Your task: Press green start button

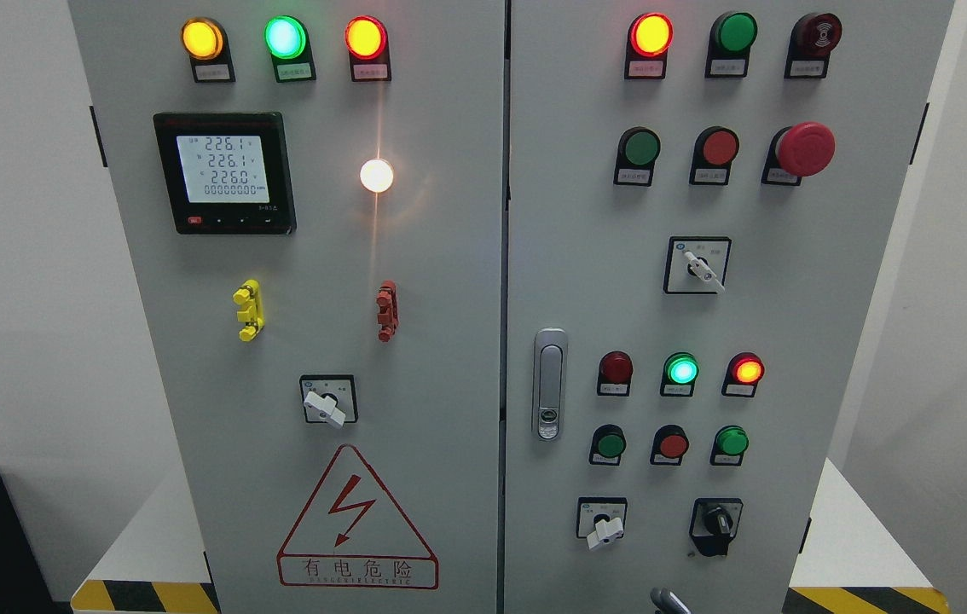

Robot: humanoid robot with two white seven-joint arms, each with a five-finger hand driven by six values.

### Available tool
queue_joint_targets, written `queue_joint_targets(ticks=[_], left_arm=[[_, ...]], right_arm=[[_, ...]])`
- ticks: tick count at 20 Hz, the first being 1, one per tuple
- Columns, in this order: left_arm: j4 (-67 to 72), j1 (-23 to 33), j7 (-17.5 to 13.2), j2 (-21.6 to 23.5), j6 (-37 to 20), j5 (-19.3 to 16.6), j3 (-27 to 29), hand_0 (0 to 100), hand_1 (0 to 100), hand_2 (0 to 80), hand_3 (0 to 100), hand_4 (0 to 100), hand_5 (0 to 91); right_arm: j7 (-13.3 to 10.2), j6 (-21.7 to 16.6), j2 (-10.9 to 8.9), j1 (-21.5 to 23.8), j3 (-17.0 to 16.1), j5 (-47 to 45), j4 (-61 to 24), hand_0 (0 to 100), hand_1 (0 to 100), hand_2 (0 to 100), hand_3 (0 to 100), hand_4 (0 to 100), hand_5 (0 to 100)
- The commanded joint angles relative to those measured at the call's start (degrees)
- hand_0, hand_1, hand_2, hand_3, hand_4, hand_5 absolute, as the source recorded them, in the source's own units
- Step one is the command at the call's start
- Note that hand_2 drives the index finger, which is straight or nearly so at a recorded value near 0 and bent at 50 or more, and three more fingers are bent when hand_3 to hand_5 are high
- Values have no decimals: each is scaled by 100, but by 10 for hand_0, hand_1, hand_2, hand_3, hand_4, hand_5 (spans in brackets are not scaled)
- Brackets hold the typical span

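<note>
Head view, green start button (pixel 641 147) facing outward, unpressed

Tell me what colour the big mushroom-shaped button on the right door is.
Red. The mushroom button shows clearly in the head view, upper right of the cabinet.

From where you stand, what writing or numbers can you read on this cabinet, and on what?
"226.1", "226.1", "226.0": meter.
"有电危险": warning triangle, below a lightning bolt.
Line under that: too small to read.
Tags under the lamps and buttons: blurred.
Switch plates: unreadable.
</note>
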Motion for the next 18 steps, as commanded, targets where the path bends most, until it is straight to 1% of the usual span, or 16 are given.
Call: queue_joint_targets(ticks=[1, 3, 6, 8, 11, 12, 13, 15, 16, 18], left_arm=[[-158, 0, -6, 0, -3, 0, 0, 120, 556, 0, 0, 0, 0], [-158, 0, -6, 0, -3, 0, 0, 120, 556, 0, 0, 0, 0], [-158, 0, -6, 0, -3, 0, 0, 120, 556, 0, 0, 0, 0], [-158, 0, 3, 0, -3, 0, 0, 120, 556, 0, 0, 0, 0], [-158, 0, 3, 0, -3, 0, 0, 120, 556, 0, 0, 0, 0], [-158, 0, 3, 0, -3, 0, 0, 120, 556, 0, 0, 0, 0], [-158, 0, 3, 0, -3, 0, 0, 120, 556, 0, 0, 0, 0], [-158, 0, -6, 0, -3, 0, 0, 120, 556, 0, 0, 0, 0], [-158, 0, -6, 0, -3, 0, 0, 120, 556, 0, 0, 0, 0], [-158, 0, 3, 0, -3, 0, 0, 120, 556, 0, 0, 0, 0]], right_arm=[[-303, -154, 0, 0, -38, 806, -42, 0, 370, 0, 222, 230, 11], [-426, -242, 0, 0, -47, 1212, -59, 0, 382, 0, 322, 310, 175], [-681, -453, 0, -17, -56, 1817, -77, 0, 380, 0, 402, 402, 344], [-883, -540, 0, -35, -47, 2327, -103, 0, 385, 0, 491, 518, 510], [-1085, -681, 0, -44, -12, 3188, -103, 0, 403, 0, 596, 639, 736], [-1190, -690, 0, -79, -3, 3522, -103, 0, 406, 0, 614, 661, 781], [-1313, -690, 9, -123, 5, 3847, -103, 0, 404, 0, 639, 697, 856], [-1489, -690, 9, -211, -3, 4489, -103, 50, 403, 0, 661, 731, 910], [-1534, -682, 9, -246, -3, 4788, -103, 104, 397, 0, 673, 760, 954], [-1639, -682, 18, -290, -12, 5368, -103, 154, 388, 0, 683, 783, 1000]])
